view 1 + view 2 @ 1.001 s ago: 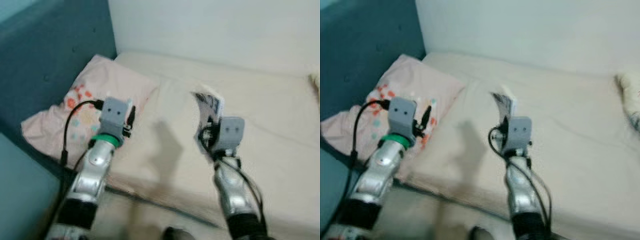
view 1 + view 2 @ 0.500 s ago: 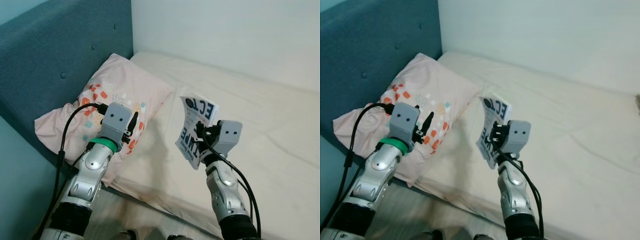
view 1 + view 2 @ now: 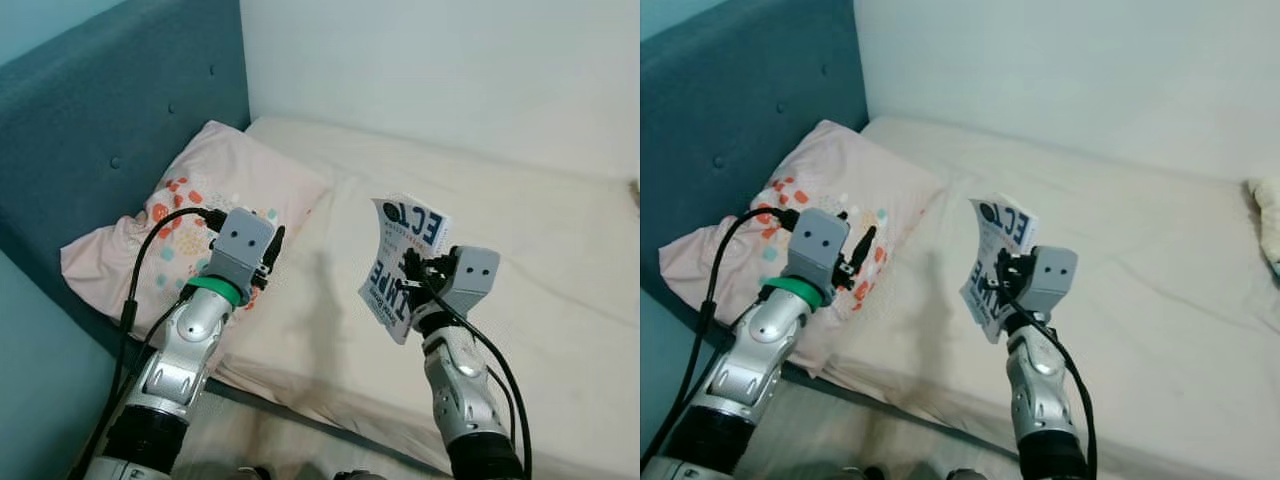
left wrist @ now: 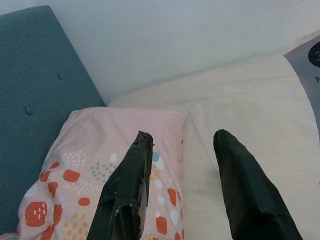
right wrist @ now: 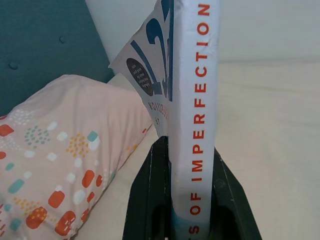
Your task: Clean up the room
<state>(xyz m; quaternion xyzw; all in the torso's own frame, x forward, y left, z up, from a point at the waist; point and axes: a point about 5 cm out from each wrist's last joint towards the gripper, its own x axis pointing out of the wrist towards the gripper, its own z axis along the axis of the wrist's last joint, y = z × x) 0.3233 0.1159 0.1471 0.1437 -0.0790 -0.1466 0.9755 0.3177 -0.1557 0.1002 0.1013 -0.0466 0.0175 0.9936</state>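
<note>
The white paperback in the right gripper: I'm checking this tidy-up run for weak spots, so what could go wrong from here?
1. The right gripper clamps the white paperback book with red spine lettering around the middle of its spine edge; the front cover already fans away from the spine, so it might flop open or slip.
2. The book hangs above the cream mattress, so a slip would likely drop it back onto the bed.
3. The open left gripper hovers over the pink patterned pillow and could snag the fabric.

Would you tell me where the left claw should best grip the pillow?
Probably the pillow's near corner by the mattress, from above. The soft edge there bunches between fingers, and the open left claw hangs over it.
</note>
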